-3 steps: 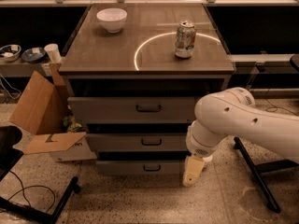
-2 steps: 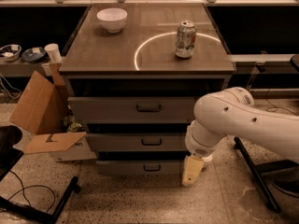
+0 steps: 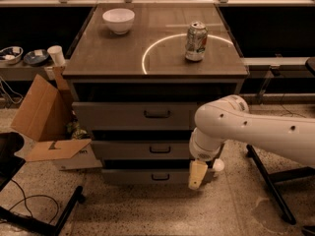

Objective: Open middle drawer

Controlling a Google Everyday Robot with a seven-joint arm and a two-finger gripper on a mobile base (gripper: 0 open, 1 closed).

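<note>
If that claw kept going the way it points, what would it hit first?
The gripper, hanging at the right end of the lowest drawer, points down, so probably the speckled floor first, though depth is unclear.

- middle drawer (image 3: 123, 150): grey front, dark handle (image 3: 160, 149).
- pincer (image 3: 197, 180), low at the drawers' right end: cream, under a white arm (image 3: 256, 129).
- table (image 3: 98, 53): grey-brown top, pale ring (image 3: 144, 58).
- bowl (image 3: 118, 20): white.
- can (image 3: 196, 42): silvery.
- cardboard box (image 3: 42, 107): tan.

Middle drawer (image 3: 129, 150): grey, low wide front, dark centre handle (image 3: 160, 149), second in cabinet (image 3: 98, 58), appears closed. Gripper (image 3: 198, 174) hangs at cabinet's lower-right front.
</note>
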